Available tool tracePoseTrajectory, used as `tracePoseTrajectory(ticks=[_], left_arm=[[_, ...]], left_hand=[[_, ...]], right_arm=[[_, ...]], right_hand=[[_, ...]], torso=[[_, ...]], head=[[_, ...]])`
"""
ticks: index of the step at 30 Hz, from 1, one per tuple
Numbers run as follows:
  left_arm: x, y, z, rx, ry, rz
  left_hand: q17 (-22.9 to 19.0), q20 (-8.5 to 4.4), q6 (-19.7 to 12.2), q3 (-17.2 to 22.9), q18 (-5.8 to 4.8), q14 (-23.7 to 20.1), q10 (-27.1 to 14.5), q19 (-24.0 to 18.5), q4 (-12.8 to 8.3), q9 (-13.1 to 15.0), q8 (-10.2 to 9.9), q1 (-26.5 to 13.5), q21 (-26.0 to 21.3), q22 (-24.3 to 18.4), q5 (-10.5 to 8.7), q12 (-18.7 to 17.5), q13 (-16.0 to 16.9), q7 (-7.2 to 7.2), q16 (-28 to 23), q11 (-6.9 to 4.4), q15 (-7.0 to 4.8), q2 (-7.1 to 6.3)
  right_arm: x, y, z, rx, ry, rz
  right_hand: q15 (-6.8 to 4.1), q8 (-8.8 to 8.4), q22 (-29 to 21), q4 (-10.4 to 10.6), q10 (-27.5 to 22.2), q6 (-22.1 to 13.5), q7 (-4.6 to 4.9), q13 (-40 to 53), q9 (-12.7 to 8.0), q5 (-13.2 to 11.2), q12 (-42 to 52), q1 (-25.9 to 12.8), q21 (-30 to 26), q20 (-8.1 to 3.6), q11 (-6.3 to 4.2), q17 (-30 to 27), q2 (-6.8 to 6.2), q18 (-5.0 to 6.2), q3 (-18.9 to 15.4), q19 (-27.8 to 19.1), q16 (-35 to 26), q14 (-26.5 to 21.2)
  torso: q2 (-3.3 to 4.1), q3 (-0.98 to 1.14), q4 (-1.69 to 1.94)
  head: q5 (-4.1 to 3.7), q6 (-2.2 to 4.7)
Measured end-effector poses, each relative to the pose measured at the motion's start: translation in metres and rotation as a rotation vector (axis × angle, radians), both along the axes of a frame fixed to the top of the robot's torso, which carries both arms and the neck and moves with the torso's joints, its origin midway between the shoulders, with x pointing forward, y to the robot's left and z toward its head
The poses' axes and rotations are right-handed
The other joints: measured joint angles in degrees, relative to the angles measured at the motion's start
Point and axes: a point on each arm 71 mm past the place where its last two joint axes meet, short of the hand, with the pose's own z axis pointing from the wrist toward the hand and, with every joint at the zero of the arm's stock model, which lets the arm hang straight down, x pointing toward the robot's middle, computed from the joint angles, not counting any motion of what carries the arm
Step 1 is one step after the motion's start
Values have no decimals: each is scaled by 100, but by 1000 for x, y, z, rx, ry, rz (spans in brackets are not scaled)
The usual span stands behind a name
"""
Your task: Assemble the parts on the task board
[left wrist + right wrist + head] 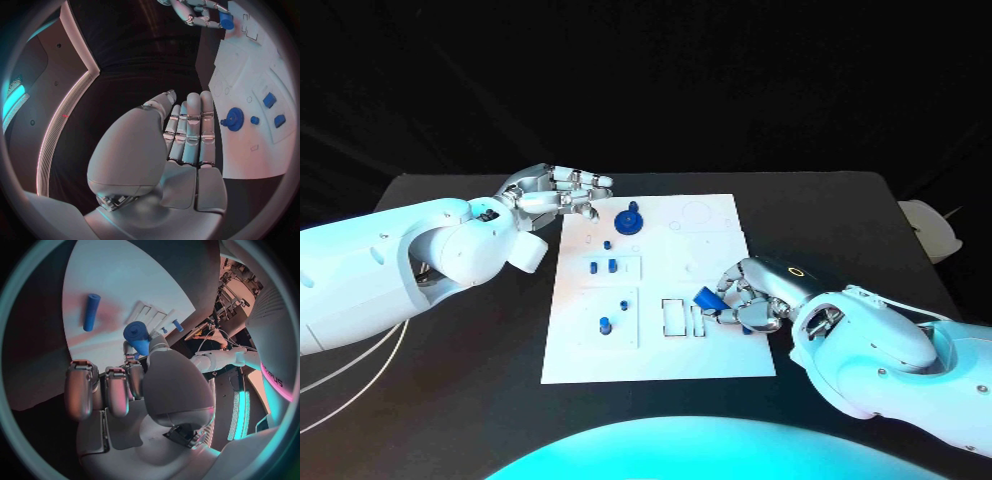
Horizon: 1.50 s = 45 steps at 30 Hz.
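At the left edge of the flat white rectangular task board (718, 350), which lies in the middle of the black table (848, 210), the silver left hand (560, 192) hovers empty with its fingers straight and side by side, just beside the round blue toothed gear (630, 219) standing on the board's far part. Further along, small blue block parts (604, 266) sit in the board's middle recesses and a small blue peg (604, 324) in a nearer one. On the board's right side, the silver right hand (750, 300) pinches a short blue cylinder (710, 297) between thumb and fingertips, just above the slotted recess (674, 318), while its other fingers curl beside it.
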Motion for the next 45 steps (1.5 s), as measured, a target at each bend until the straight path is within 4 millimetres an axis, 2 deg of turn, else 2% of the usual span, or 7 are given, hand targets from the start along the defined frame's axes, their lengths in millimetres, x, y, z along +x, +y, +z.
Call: tracePoseTrajectory(ticks=[6,12,16,19,38,40,45], left_arm=[[0,-1,0,-1,0,-2],[0,-2,0,-2,0,-4],[0,-2,0,-2,0,-6],[0,-3,0,-3,0,-7],[-1,-3,0,-3,2,-11],[-1,-3,0,-3,2,-11],[-1,-3,0,-3,3,-12]], left_hand=[[0,0,0,0,0,0,0,0,0,0,0,0,0,0,0,0,0,0,0,0,0,0],[0,0,0,0,0,0,0,0,0,0,0,0,0,0,0,0,-1,0,0,0,0,0],[0,0,0,0,0,0,0,0,0,0,0,0,0,0,0,0,0,0,0,0,0,0],[-5,0,0,0,0,0,0,0,0,0,0,0,0,1,0,0,0,0,0,0,0,0],[-6,0,0,0,0,0,0,0,0,0,0,0,0,1,0,0,-1,0,0,0,0,0],[-6,0,0,0,0,0,0,0,0,0,0,0,0,1,0,0,-1,0,0,0,0,0],[-6,0,0,0,0,0,0,0,0,0,0,0,0,1,0,0,-1,0,0,0,0,0]], right_arm=[[1,10,-1,26,17,9],[2,23,-3,44,43,24],[3,30,-7,47,62,35],[4,35,-10,48,75,42],[8,40,-21,32,127,41],[9,41,-22,30,129,41],[10,42,-24,24,137,44]], right_hand=[[0,0,0,37,0,20,22,-1,-3,30,22,-4,0,0,0,1,4,0,95,0,0,0],[-41,0,4,193,45,73,76,14,-3,103,23,-217,25,-21,-38,5,187,0,0,21,0,0],[-62,4,4,189,91,82,85,-3,-1,331,72,-409,24,-43,-72,5,173,0,-67,0,0,21],[-73,204,4,192,124,83,85,-4,3,335,105,-485,24,-43,-100,4,172,0,-100,0,0,10],[-101,315,2,193,175,103,104,-2,12,425,266,-645,61,-83,-111,3,259,0,-163,-1,22,22],[-121,316,2,198,176,103,104,-2,230,431,266,-696,61,-83,-110,3,280,0,-190,-1,22,2],[-123,339,2,199,205,179,30,-2,334,318,266,-922,61,-103,-124,3,316,0,-346,20,22,1]], torso=[[5,0,2],[11,1,3],[11,1,2],[11,0,1],[7,4,-3],[8,5,-1],[9,7,1]], head=[[13,0],[14,-10],[16,-17],[26,-20],[51,-47],[54,-49],[59,-58]])
